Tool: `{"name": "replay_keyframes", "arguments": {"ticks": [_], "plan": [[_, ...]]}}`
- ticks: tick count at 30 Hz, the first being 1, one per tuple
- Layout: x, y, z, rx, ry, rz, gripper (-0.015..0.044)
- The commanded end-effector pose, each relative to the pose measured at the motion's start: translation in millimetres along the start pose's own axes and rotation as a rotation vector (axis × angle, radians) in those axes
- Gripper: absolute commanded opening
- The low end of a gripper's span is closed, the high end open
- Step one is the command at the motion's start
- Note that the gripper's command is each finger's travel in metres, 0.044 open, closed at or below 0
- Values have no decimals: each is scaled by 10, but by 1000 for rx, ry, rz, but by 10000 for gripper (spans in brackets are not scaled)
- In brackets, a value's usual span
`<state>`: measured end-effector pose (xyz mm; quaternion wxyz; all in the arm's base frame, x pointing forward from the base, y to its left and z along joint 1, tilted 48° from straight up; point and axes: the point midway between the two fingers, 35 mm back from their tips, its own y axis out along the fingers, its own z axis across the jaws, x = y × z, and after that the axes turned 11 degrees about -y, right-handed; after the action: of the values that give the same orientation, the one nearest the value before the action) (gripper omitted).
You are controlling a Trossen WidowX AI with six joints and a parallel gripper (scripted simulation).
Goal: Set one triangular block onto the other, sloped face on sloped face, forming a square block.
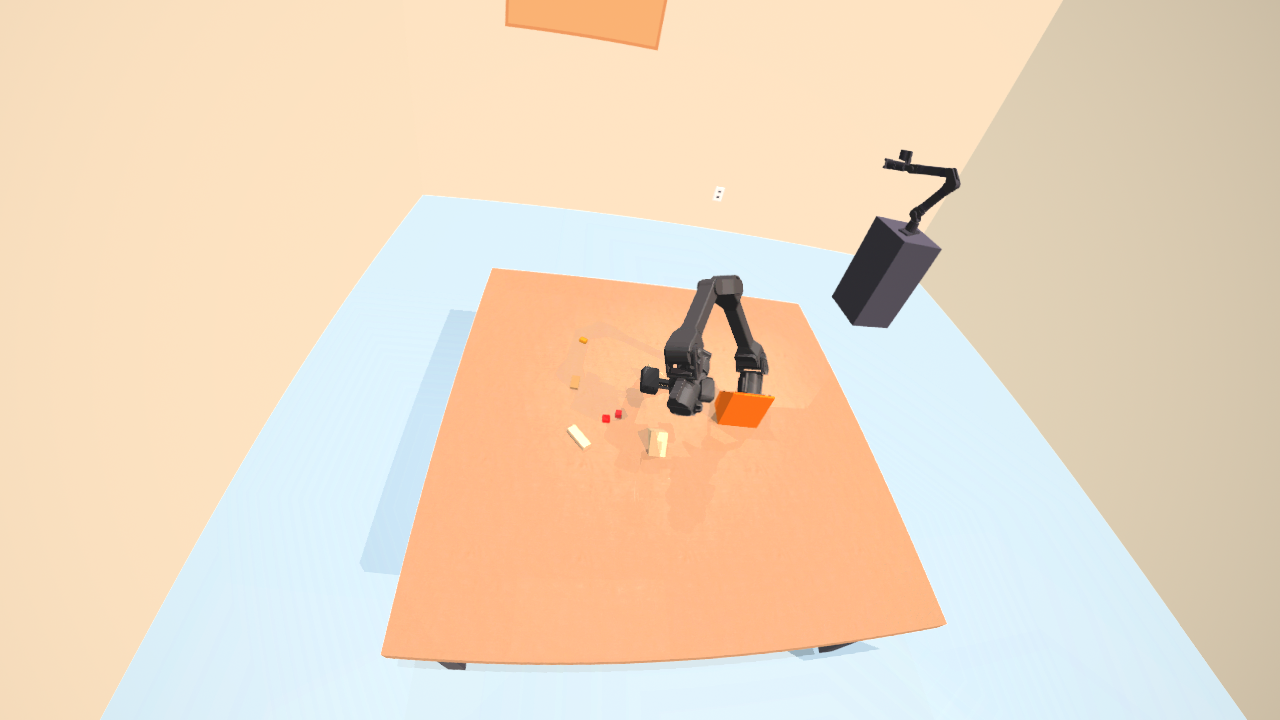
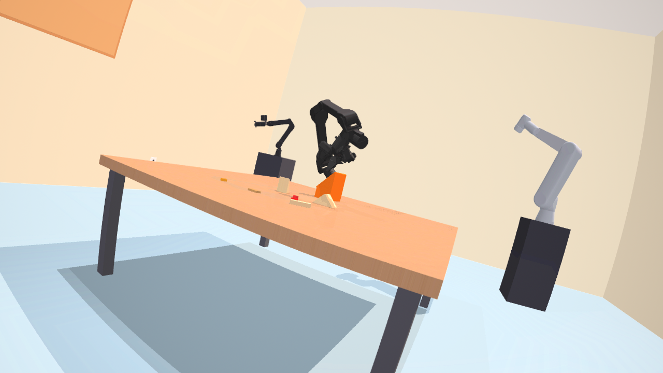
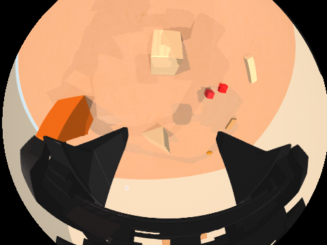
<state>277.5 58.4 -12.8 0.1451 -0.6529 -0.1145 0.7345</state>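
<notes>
One pale wooden triangular block (image 1: pixel 658 443) (image 2: pixel 326 200) (image 3: pixel 167 49) lies on the table (image 1: pixel 662 573) with a ridge upward, two faces falling away from it. The other triangular block (image 2: pixel 283 184) (image 3: pixel 154 135) stands apart, farther back; it looks upright in the exterior view and shows a triangular face in the wrist view. The arm hides it in the top view. My gripper (image 3: pixel 174 133) is wide open and empty, raised above the table. The ridged block lies ahead of the fingertips in the wrist view, with a visible gap. The blocks do not touch each other.
An orange angular block (image 1: pixel 744 410) (image 2: pixel 336 187) (image 3: pixel 66 117) stands by the arm's base. Two red cubes (image 1: pixel 605 418) (image 3: pixel 209 94), a cream bar (image 1: pixel 578 437) (image 2: pixel 300 203) (image 3: pixel 251 69), a tan piece (image 1: pixel 574 383) (image 3: pixel 231 124) and a small orange piece (image 1: pixel 582 340) (image 3: pixel 209 152) lie to one side.
</notes>
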Motion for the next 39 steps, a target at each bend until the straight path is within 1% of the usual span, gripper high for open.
{"name": "replay_keyframes", "arguments": {"ticks": [1, 6, 11, 14, 17, 20, 21, 22, 39], "plan": [[-49, 180, 71, 102, 281, -84, 440], [-77, 465, 213, 385, 980, -234, 440], [-69, 651, 257, 758, 1655, -306, 440], [-85, 728, 235, 1027, 2030, -305, 440], [-134, 792, 189, 1335, 2369, -268, 440], [-216, 845, 133, 1662, 2634, -199, 440], [-233, 854, 123, 1723, 2673, -184, 440], [-239, 857, 120, 1743, 2686, -178, 440], [-230, 861, 117, 1743, 2686, -178, 440]]}}
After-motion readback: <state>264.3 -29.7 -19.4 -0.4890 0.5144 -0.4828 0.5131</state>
